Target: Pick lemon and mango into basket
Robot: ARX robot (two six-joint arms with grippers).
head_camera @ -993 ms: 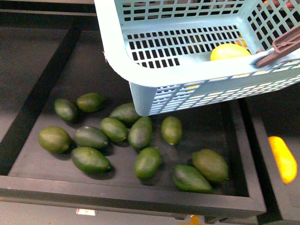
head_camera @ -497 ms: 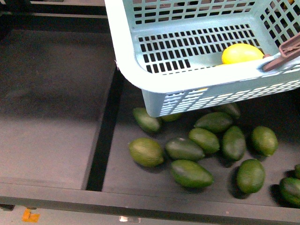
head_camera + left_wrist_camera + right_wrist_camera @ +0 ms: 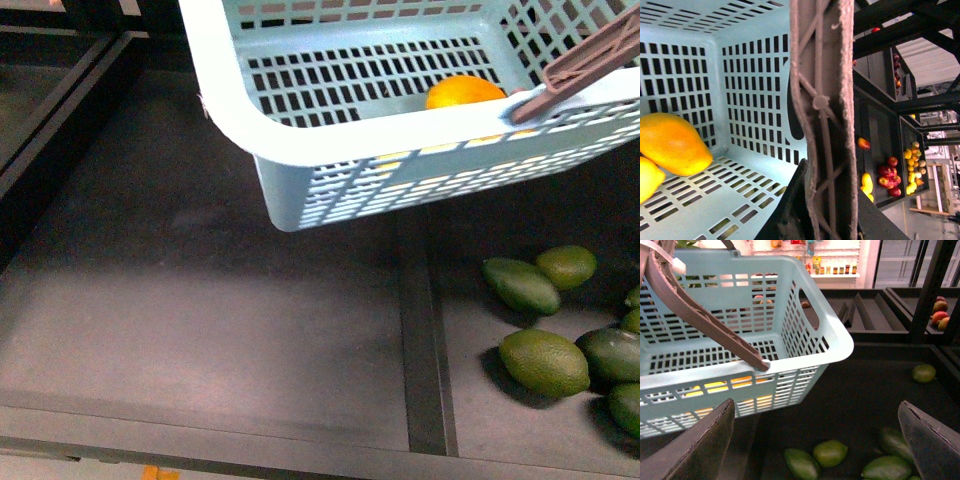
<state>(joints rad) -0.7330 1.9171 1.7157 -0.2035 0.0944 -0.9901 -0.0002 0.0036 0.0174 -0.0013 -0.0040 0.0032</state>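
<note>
Dark shelf; mango (image 3: pixel 672 143) and lemon (image 3: pixel 649 178) in basket (image 3: pixel 330 150).

The basket (image 3: pixel 300 150) hangs above the shelf (image 3: pixel 200 320); the mango (image 3: pixel 672 142) and lemon (image 3: pixel 649 177) lie inside it, touching. Fruits (image 3: pixel 545 360) lie below, to the right.

Teal slotted basket (image 3: pixel 330 150) was seen raised and tilted. Orange-yellow mango (image 3: pixel 672 142) lay on its slotted floor, touching yellow lemon (image 3: pixel 649 179).
</note>
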